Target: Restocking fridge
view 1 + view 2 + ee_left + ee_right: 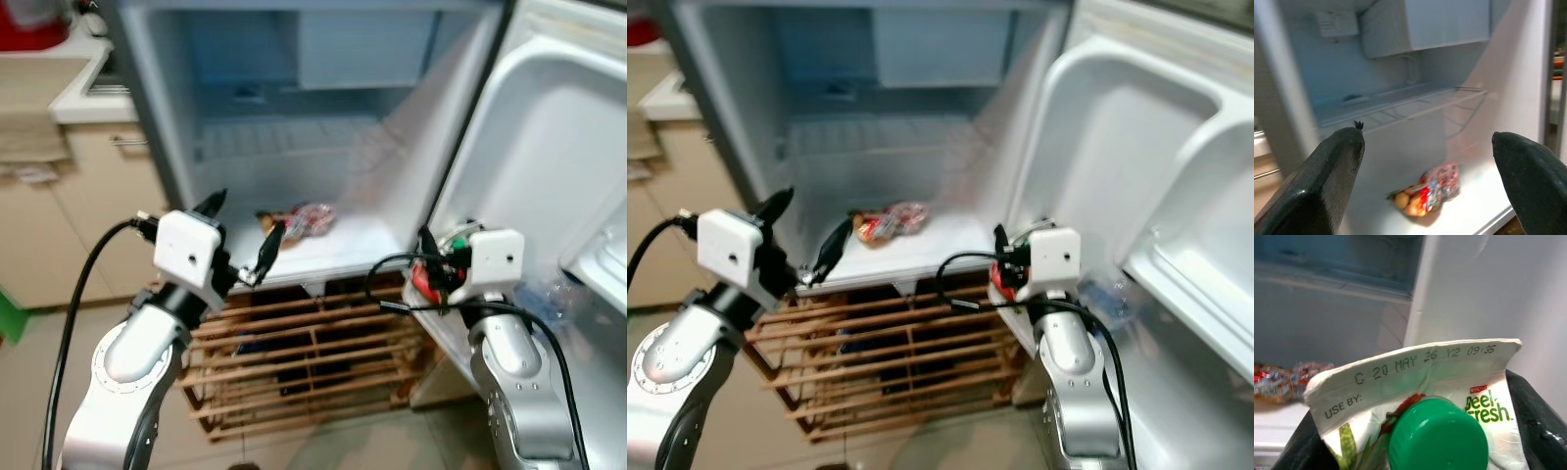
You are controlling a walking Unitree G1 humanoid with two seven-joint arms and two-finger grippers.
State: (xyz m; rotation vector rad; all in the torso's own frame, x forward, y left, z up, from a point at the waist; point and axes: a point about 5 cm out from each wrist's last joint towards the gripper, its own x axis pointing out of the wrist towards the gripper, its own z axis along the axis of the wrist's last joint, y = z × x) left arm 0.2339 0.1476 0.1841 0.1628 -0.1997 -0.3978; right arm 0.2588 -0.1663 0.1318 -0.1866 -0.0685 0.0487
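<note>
1. While the fridge stands with its door swung wide at the right of the frame, the right claw sits at lower centre-right, closed around a carton with a green cap; the carton's top seam carries a use-by stamp.
2. Key relation: the fridge's lower shelf lies ahead and to the frame-left of the carton; the carton stands roughly upright in the grip, long axis vertical; the right arm is the nearer to the shelf's free right part.
3. Left claw hovers at the shelf's front edge, fingers spread wide, holding nothing.
4. Contents: one packet of snacks lies on the shelf, centre frame; the wire rack above carries nothing visible.
5. Below the fridge stands a wooden slatted crate; contents too dark to tell.
6. Judgement: carton not yet stocked.
</note>
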